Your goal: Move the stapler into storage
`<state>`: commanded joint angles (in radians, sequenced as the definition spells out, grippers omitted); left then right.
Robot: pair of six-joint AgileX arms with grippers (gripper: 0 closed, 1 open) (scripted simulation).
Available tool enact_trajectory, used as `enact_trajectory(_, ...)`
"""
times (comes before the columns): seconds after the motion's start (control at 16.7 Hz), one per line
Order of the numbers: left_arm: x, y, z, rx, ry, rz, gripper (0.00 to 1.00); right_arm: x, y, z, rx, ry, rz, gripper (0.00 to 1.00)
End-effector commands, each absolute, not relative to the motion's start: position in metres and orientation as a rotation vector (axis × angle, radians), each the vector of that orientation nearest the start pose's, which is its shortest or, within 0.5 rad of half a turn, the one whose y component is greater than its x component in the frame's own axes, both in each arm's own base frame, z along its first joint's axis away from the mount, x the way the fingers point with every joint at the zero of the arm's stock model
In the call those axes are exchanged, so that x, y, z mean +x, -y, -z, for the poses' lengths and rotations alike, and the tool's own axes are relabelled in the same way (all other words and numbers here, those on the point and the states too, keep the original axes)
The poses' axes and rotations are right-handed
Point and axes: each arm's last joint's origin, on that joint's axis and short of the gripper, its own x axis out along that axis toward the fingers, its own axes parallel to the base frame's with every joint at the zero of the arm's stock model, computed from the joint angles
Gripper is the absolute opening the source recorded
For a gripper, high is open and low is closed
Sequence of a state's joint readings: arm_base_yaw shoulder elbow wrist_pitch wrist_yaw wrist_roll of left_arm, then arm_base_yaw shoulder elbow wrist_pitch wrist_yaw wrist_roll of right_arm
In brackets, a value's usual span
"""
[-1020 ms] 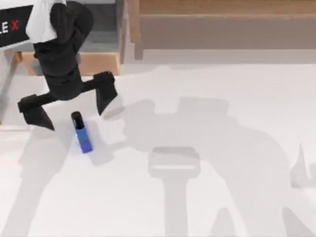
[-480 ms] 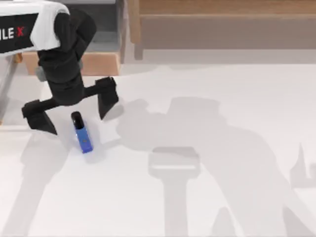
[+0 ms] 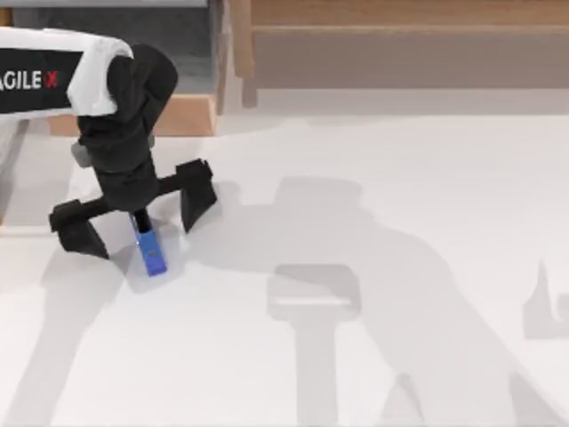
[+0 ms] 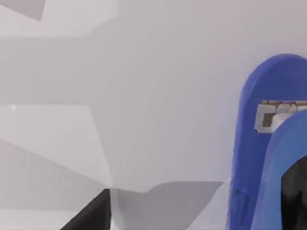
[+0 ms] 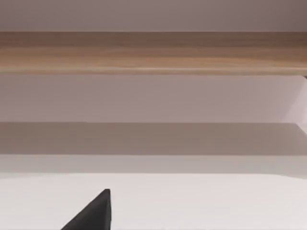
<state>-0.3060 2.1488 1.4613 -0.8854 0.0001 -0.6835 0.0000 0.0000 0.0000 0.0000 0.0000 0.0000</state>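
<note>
The stapler [image 3: 152, 251], a slim blue bar, lies on the white table at the left. Its black end is partly covered by my left gripper [image 3: 138, 213]. That gripper is open and hangs over the stapler's far end, one finger [image 3: 78, 231] to its left and the other finger [image 3: 196, 193] to its right, neither touching it. In the left wrist view the blue stapler [image 4: 252, 143] is very close, beside one black fingertip [image 4: 96, 216]. My right arm is parked; a black edge of its gripper [image 5: 96, 213] faces a wooden ledge.
A wooden cabinet [image 3: 400, 53] runs along the back of the table. A lower wooden box front [image 3: 182, 114] stands just behind my left arm. White tabletop [image 3: 400, 222] spreads to the right of the stapler, crossed by arm shadows.
My left gripper has shifted toward the stapler and now straddles its black end, which was in plain sight before. The stapler has not moved.
</note>
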Motion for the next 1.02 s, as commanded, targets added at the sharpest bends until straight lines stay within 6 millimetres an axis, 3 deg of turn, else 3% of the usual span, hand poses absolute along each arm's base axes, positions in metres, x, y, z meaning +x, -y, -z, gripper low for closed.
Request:
enact_trajectory(0.78, 0.3798, 0.1163, -0.1127, -0.300, -1.550, -0.306, 0.02, 0.1057, 0.0012, -0.1600, 0.000, 0.000, 0.000, 1.00)
enact_trajectory(1.02, 0.3798, 0.1163, -0.1127, -0.300, -1.550, -0.306, 0.00, 0.1057, 0.0012, -0.1600, 0.000, 0.000, 0.000, 1.00)
